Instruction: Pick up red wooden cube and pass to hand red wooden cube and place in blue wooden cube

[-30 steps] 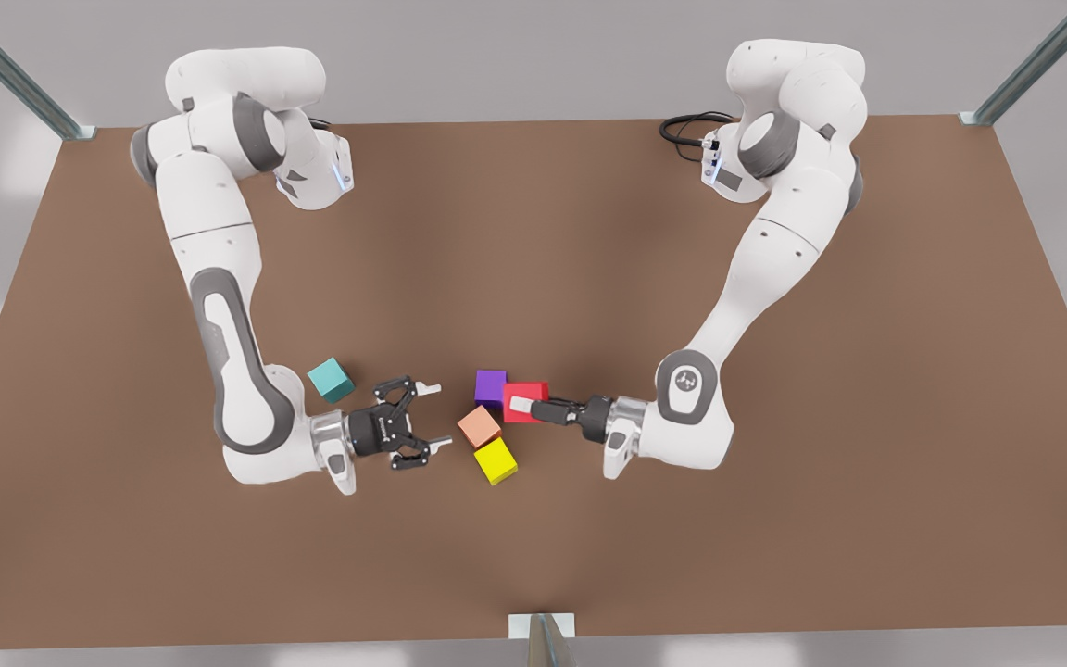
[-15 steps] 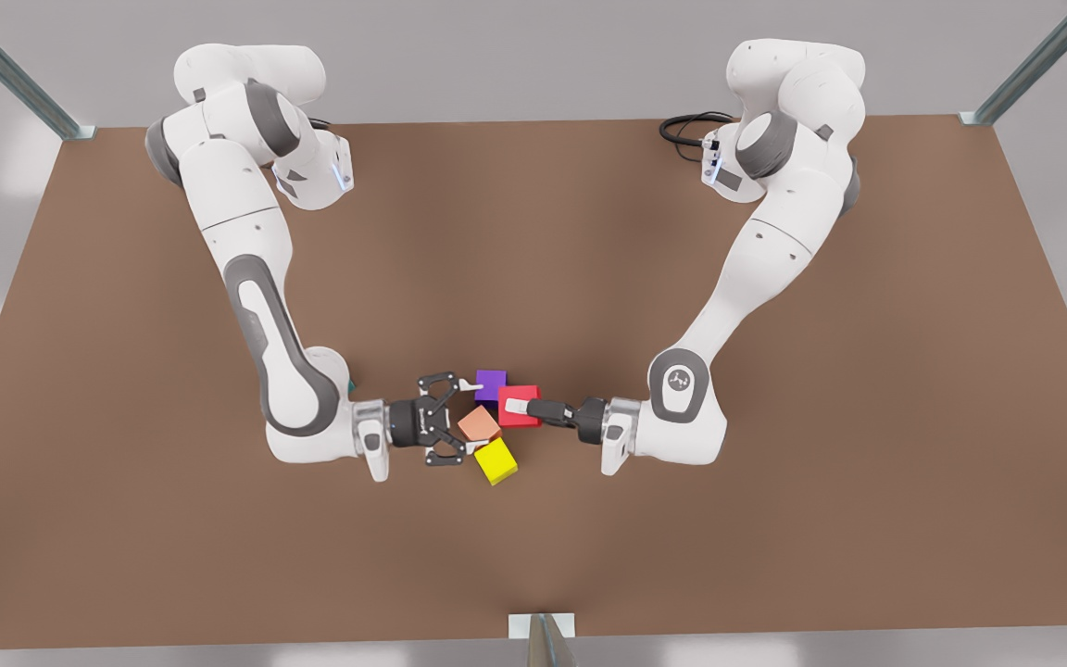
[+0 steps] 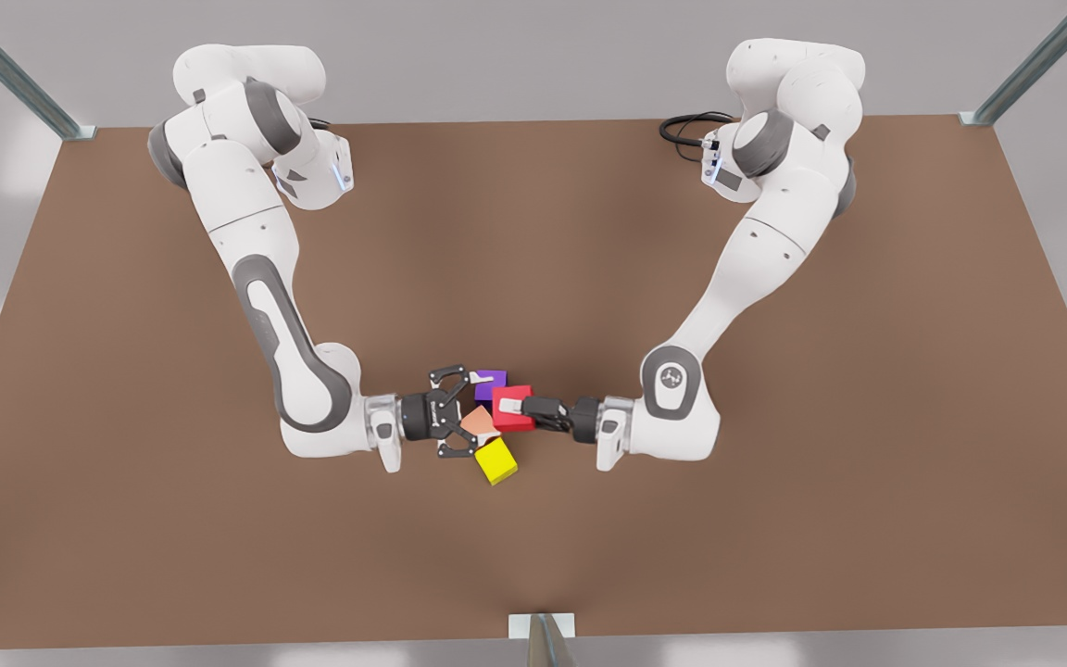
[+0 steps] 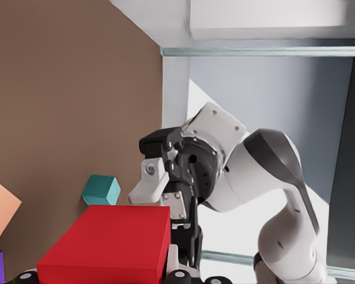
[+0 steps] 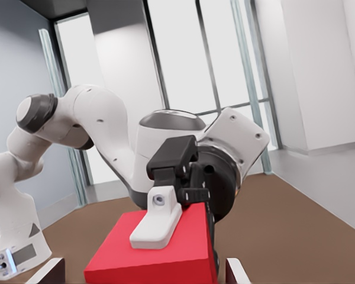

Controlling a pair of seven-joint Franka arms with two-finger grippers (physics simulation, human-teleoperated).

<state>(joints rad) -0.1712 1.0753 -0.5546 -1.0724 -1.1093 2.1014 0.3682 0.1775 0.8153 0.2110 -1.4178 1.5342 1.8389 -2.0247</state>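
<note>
The left gripper (image 3: 515,406) clenched the red cube (image 3: 520,422). The right gripper (image 3: 472,414), released, should close squarely on its free faces before any letting go.

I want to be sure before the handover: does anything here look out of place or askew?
Nothing looks damaged. Only the salmon, yellow and teal cubes lie turned at an angle to the purple cube. The left gripper is shut on the red wooden cube, and the open right gripper reaches toward it.
</note>
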